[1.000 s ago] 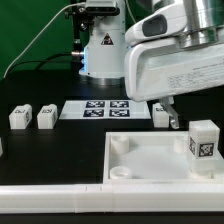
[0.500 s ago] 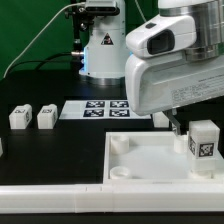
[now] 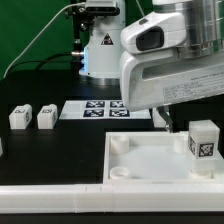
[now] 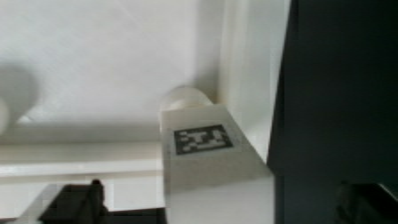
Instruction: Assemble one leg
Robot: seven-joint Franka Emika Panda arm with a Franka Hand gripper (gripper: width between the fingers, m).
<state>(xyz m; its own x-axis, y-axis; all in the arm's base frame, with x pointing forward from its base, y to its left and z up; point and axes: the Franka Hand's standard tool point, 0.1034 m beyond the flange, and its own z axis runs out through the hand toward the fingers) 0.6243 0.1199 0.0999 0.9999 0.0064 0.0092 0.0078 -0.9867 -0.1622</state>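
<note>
A leg [image 3: 203, 143] stands upright on the near right corner of the large white panel [image 3: 150, 165], its tag facing the camera. In the wrist view this leg [image 4: 205, 140] lies in line between my two dark fingertips [image 4: 71, 205], which stand wide apart and touch nothing. My gripper [image 4: 217, 208] is open. In the exterior view the arm's big white hand fills the upper right, and only a dark bit of the gripper [image 3: 165, 121] shows under it, to the left of the upright leg. Two more legs [image 3: 19, 117] [image 3: 46, 117] lie at the left.
The marker board [image 3: 98, 108] lies behind the panel. The robot base [image 3: 100, 50] stands at the back. A white rail [image 3: 60, 200] runs along the front. A round corner socket [image 3: 121, 146] shows in the panel.
The arm's hand has moved slightly toward the exterior view's left and still leaves part of the leg just behind the panel in view. The upright leg has not moved.
</note>
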